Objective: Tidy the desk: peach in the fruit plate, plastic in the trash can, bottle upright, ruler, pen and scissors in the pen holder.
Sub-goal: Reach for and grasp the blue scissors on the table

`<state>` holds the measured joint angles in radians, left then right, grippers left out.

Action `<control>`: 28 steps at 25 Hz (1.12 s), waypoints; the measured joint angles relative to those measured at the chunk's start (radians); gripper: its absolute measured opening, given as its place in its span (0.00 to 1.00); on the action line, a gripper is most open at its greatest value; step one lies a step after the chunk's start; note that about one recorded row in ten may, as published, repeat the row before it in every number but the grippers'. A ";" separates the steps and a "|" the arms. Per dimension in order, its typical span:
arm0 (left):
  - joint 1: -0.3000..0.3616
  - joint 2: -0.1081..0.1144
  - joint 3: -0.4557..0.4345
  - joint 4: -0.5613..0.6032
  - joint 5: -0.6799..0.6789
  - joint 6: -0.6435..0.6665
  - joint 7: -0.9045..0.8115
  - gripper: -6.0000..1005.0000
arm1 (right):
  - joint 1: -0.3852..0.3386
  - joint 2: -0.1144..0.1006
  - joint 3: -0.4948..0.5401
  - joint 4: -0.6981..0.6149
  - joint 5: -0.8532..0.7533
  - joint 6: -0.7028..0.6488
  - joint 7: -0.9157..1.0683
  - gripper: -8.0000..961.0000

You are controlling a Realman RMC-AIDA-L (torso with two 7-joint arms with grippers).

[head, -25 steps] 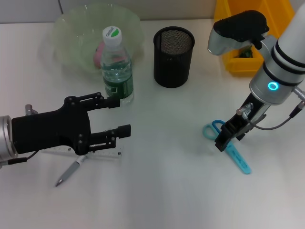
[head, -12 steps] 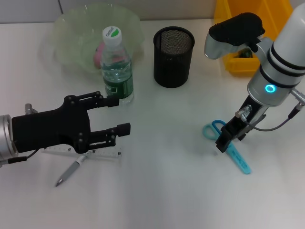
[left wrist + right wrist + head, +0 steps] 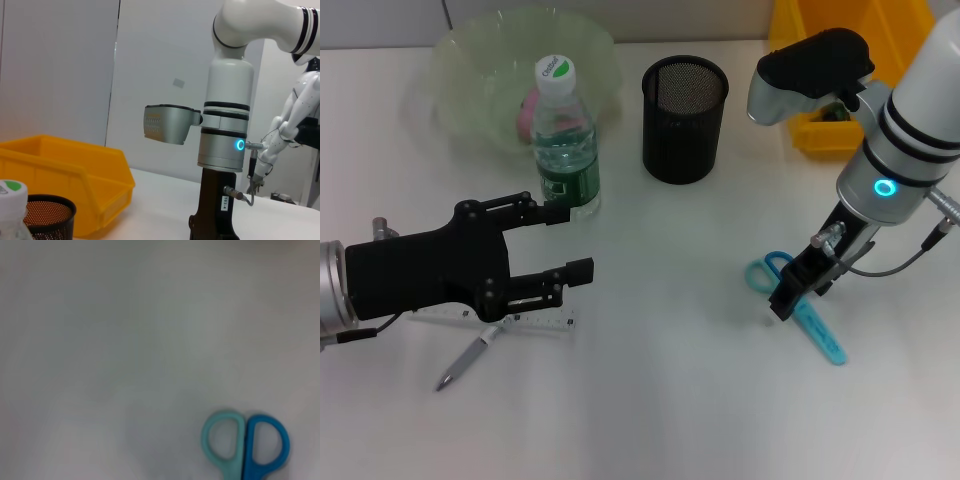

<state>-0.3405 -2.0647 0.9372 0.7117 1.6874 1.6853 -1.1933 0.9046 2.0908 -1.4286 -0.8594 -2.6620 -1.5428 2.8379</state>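
Note:
The peach (image 3: 526, 110) lies in the green see-through fruit plate (image 3: 470, 60) at the back left. The bottle (image 3: 565, 140) stands upright in front of it. My left gripper (image 3: 575, 242) is open just below the bottle, above the ruler (image 3: 542, 321) and the pen (image 3: 465, 360). The black mesh pen holder (image 3: 685, 118) stands at the back centre. The blue-and-teal scissors (image 3: 810, 318) lie flat at the right, their handles (image 3: 245, 442) in the right wrist view. My right gripper (image 3: 790, 295) is low over their middle. Plastic is in view.
A yellow bin (image 3: 840, 70) stands at the back right behind the right arm, with something dark inside; it also shows in the left wrist view (image 3: 65, 170). Bare white desk lies between the two arms and along the front.
The right arm has shifted slightly to the left over the scissors. The left arm and the desk objects have not moved.

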 joint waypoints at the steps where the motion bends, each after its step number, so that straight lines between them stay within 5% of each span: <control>1: 0.000 0.000 0.000 0.000 0.000 0.000 0.000 0.72 | 0.000 0.000 -0.002 0.000 0.003 0.003 0.000 0.64; 22: 0.002 0.000 0.000 0.000 0.000 -0.015 0.004 0.72 | 0.004 0.000 -0.036 0.001 0.008 0.015 0.007 0.63; 28: 0.000 0.000 0.000 0.000 0.000 -0.018 0.004 0.72 | 0.005 0.000 -0.037 -0.003 0.008 0.007 0.005 0.45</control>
<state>-0.3403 -2.0648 0.9373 0.7118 1.6874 1.6672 -1.1889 0.9099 2.0908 -1.4660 -0.8623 -2.6537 -1.5355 2.8430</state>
